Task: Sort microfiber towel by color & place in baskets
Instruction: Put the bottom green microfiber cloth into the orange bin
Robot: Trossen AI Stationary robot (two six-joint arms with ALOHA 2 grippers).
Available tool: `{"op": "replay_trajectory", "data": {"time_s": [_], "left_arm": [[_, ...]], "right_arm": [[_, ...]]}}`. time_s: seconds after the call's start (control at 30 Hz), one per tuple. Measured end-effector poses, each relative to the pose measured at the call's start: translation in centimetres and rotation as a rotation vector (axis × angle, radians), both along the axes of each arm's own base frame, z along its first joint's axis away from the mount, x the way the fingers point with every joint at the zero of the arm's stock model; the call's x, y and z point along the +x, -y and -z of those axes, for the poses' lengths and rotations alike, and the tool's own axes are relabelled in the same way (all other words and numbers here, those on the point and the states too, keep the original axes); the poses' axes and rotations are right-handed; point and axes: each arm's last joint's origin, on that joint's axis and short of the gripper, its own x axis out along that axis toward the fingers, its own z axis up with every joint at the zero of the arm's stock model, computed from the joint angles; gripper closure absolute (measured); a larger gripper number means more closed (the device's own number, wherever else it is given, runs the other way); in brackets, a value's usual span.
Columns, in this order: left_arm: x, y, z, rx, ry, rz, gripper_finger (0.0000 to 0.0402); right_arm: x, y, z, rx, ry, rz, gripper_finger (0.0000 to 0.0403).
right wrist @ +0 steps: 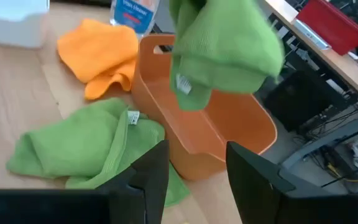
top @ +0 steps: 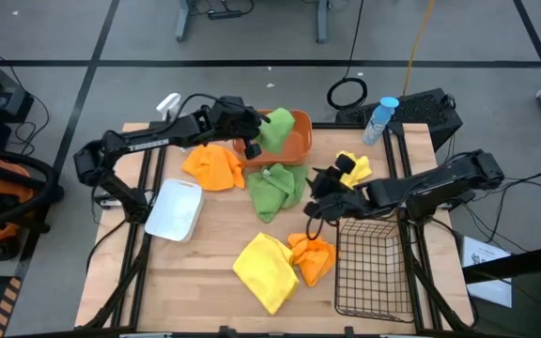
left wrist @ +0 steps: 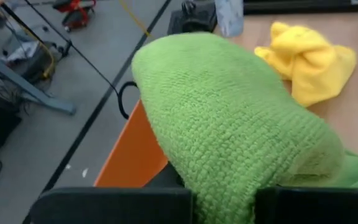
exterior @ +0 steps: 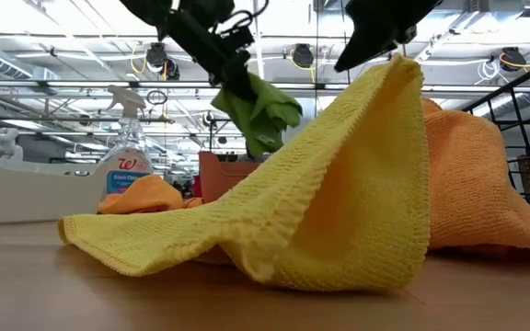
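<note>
My left gripper (top: 252, 127) is shut on a green towel (top: 276, 130) and holds it above the orange tub (top: 296, 143) at the table's far edge. A second green towel (top: 275, 188) lies bunched on the table just in front of the tub. My right gripper (top: 322, 185) stands open with nothing between its fingers (right wrist: 194, 168), above the table between this green towel and a yellow towel (top: 353, 169). An orange towel (top: 214, 167) lies left of the tub. The white bin (top: 175, 208) sits at the left and the black wire basket (top: 376, 268) at the near right. My left gripper pinches a bunched part of the green towel (left wrist: 229, 186) between its two fingers; one layer or several, I cannot tell. The fingers slant down from the table's left. The towel hangs slack below them (exterior: 260, 110), lifted clear above the orange tub (left wrist: 129, 155).
A large yellow towel (top: 266, 269) and another orange towel (top: 313, 258) lie near the front, left of the wire basket. A blue-capped bottle (top: 380, 120) stands at the far right beside a black box. Bare wood shows at the near left.
</note>
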Motion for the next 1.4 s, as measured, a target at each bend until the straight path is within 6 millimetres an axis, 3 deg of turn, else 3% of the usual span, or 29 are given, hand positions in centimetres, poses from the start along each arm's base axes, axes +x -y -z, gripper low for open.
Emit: {"op": "replay_trajectory", "data": {"time_s": [0.23,0.93,1.4], "left_arm": [[0.9,-1.4,2.7,-0.085,-0.04,-0.016,0.0389],[3.6,-3.2,8.8,-0.155,-0.108,-0.079,0.0388],[3.7,-3.8,10.0,-0.2,-0.111,-0.125,0.0388]], "right_arm": [[-1.0,0.0,-0.8,0.01,0.016,-0.003,0.0253],[-1.1,0.0,-0.7,0.005,-0.005,-0.002,0.0253],[-1.1,0.1,-0.4,0.008,-0.004,0.002,0.0253]]}}
